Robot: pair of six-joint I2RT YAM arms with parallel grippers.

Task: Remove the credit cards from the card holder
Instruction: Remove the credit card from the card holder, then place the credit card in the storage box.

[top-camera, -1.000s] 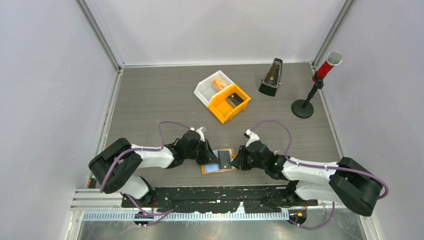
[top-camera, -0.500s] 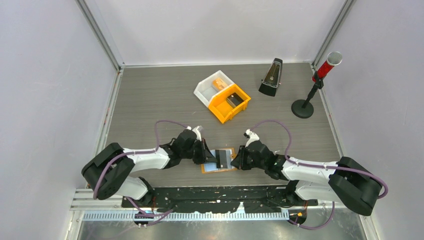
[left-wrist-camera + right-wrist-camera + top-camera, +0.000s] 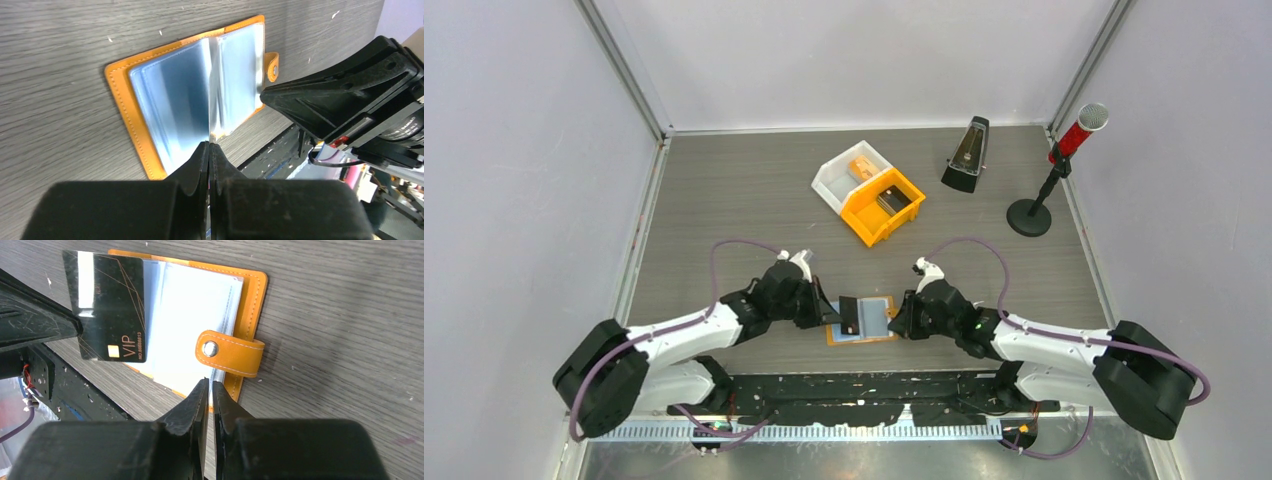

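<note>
The orange card holder (image 3: 871, 334) lies open near the front edge, its pale blue and clear sleeves facing up; it also shows in the left wrist view (image 3: 150, 100) and the right wrist view (image 3: 200, 315). My left gripper (image 3: 832, 313) is shut on a black credit card (image 3: 849, 314), which sticks out over the holder's left half. The card reads "VIP" in the right wrist view (image 3: 107, 310) and is seen edge-on in the left wrist view (image 3: 209, 90). My right gripper (image 3: 902, 318) is shut on the holder's right edge, beside the snap tab (image 3: 230, 354).
An orange bin (image 3: 884, 208) holding a dark flat item and a white bin (image 3: 849, 172) holding an orange block stand mid-table. A metronome (image 3: 965, 155) and a red microphone on a stand (image 3: 1054, 170) are at the back right. A black rail (image 3: 854, 385) runs along the front.
My left gripper has drawn back to the left with the black card, sliding it out across the holder. The right gripper has stayed on the holder's right edge.
</note>
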